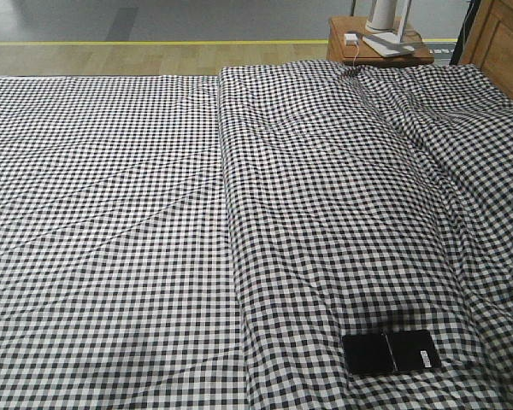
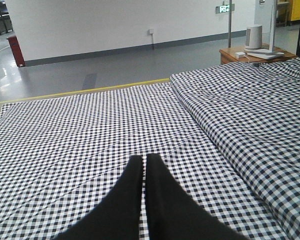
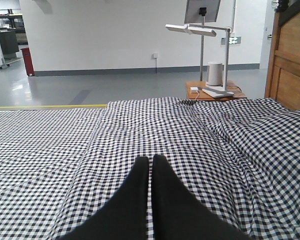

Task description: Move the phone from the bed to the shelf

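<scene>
reach step: phone [image 1: 391, 352] near-right on bed [image 1: 111, 213], ungrasped; left claw [image 2: 143, 160], right claw [image 3: 150, 161] pressed together, empty; next probably spread right claw, descend.

Front view: I am looking steeply down on the bed [image 1: 111, 213] from above. My wrist views: both are skimming low over it, facing the far wall [image 2: 115, 25], sharing the side table [image 3: 239, 93] (far right).
</scene>
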Available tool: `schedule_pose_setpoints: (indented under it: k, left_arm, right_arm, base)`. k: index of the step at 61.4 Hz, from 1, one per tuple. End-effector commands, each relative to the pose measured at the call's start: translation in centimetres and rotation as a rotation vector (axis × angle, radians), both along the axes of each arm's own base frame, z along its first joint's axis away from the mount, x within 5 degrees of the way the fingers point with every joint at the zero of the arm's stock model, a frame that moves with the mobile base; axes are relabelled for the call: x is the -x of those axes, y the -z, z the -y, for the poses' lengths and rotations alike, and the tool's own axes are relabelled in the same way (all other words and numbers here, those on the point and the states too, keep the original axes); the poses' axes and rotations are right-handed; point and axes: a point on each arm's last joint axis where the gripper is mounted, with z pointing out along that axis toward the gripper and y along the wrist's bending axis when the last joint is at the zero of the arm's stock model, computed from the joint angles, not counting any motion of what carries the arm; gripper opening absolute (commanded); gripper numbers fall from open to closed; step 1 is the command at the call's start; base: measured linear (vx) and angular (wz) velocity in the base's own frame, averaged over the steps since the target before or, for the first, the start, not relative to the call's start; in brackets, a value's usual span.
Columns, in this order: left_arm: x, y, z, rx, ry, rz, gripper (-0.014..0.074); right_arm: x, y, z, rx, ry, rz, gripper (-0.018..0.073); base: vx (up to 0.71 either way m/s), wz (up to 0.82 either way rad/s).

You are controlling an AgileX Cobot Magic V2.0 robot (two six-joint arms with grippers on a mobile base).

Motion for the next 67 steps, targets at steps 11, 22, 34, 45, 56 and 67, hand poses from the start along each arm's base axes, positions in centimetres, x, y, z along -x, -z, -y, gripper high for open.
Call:
schedule_pose_setpoints:
  k: [11,22,34,45,56,67]
  left_arm:
    - [0.1,-1.47,-0.02,0.017,-0.003,0.1,0.0001]
    - [0.1,-1.47,-0.02,0.017,-0.003,0.1,0.0001]
    - [0.1,-1.47,-0.02,0.017,-0.003,0.1,0.0001]
    - [0.1,-1.47,-0.02,0.017,-0.003,0.1,0.0001]
    - [0.1,-1.47,-0.02,0.017,-0.003,0.1,0.0001]
    - [0.1,-1.47,-0.02,0.017,-0.003,0.1,0.0001]
  right_arm:
    - [0.08,-0.64,0.01,0.002,0.0,0.087,-0.001]
    - [0.08,-0.64,0.01,0.002,0.0,0.087,-0.001]
    - [0.08,-0.64,0.01,0.002,0.0,0.087,-0.001]
    - [0.08,-0.64,0.01,0.002,0.0,0.087,-0.001]
    - [0.09,-0.7,0.01,0.002,0.0,0.092,-0.001]
    - [0.09,-0.7,0.01,0.002,0.0,0.092,-0.001]
  base:
    - [0.0,0.0]
    - [0.0,0.0]
    - [0.0,0.0]
    - [0.0,0.0]
    - [0.0,0.0]
    - [0.0,0.0]
